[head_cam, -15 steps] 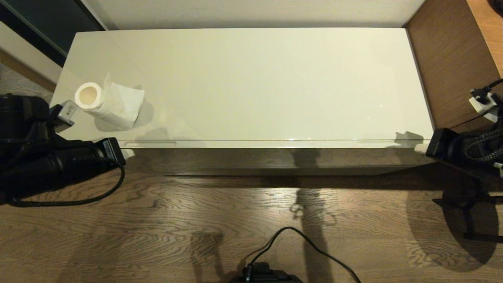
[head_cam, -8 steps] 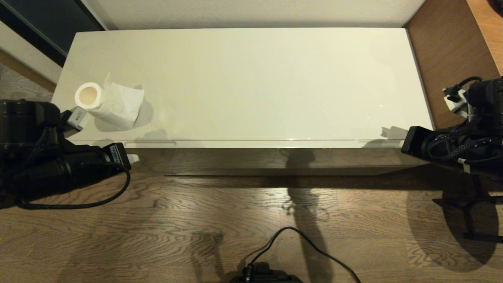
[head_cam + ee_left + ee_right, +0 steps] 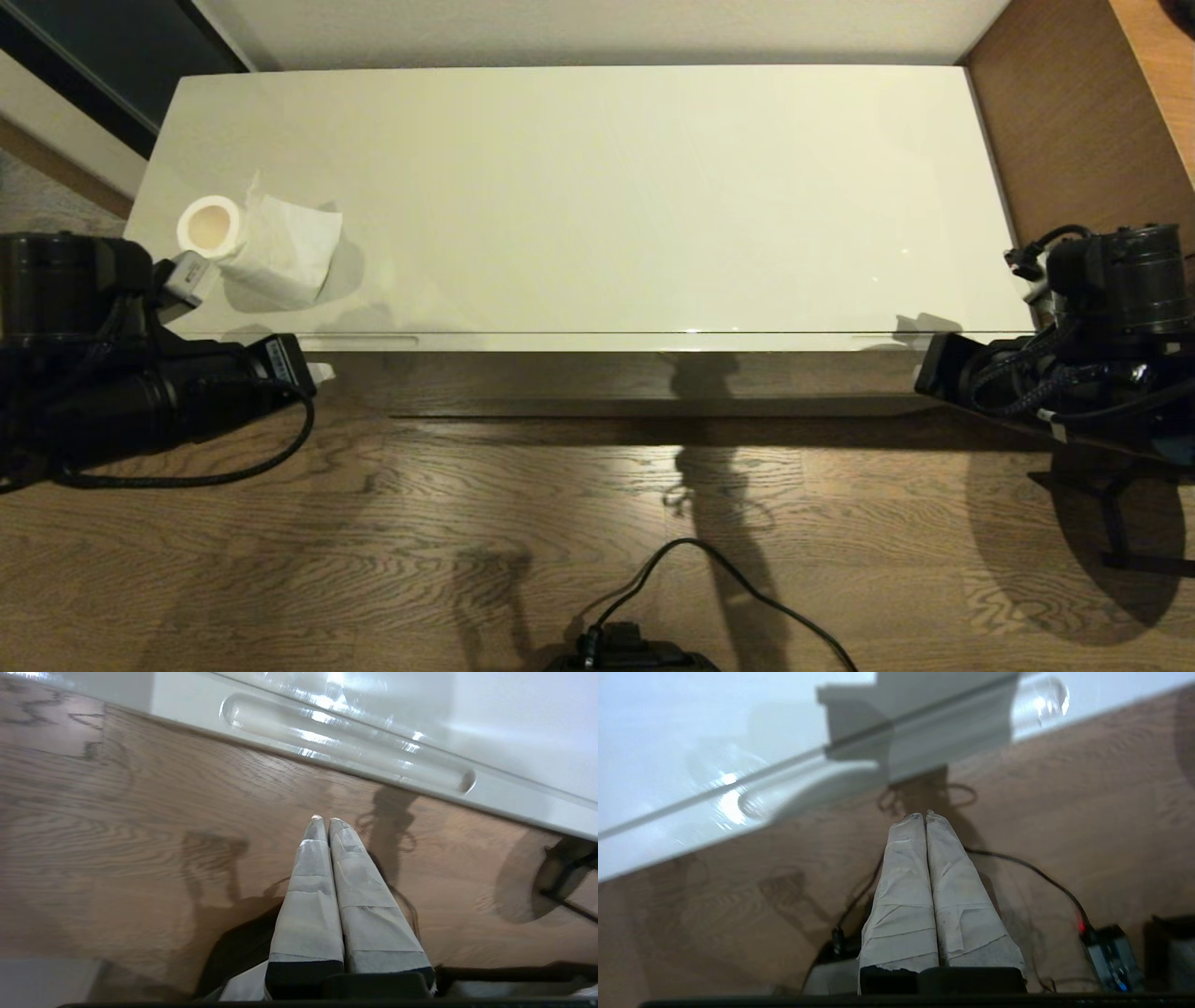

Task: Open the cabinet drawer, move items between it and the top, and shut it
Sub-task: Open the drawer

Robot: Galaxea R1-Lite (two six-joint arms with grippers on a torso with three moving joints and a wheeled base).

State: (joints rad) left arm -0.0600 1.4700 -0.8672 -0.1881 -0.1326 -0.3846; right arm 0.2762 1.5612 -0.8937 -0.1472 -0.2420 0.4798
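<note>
The toilet paper roll (image 3: 250, 245) stands upright at the left end of the cabinet top (image 3: 597, 187), with its cream core facing up and a loose flap at its side. The cabinet drawer (image 3: 597, 342) is closed, showing only its thin front edge. My left gripper (image 3: 320, 373) hangs shut and empty just in front of the drawer's left end. In the left wrist view its fingertips (image 3: 324, 820) sit a little off the long slot handle (image 3: 345, 742). My right gripper (image 3: 923, 814) is shut and empty off the drawer's right end (image 3: 926, 371).
Brown wooden furniture (image 3: 1074, 140) flanks the cabinet on the right. A black cable (image 3: 728, 579) runs over the wood floor (image 3: 560, 523) from a black box at the bottom. A black stand (image 3: 1120, 523) is at the right.
My right arm has swung left along the cabinet's front right corner. My left arm has crept slightly right. The roll and the drawer have not moved.
</note>
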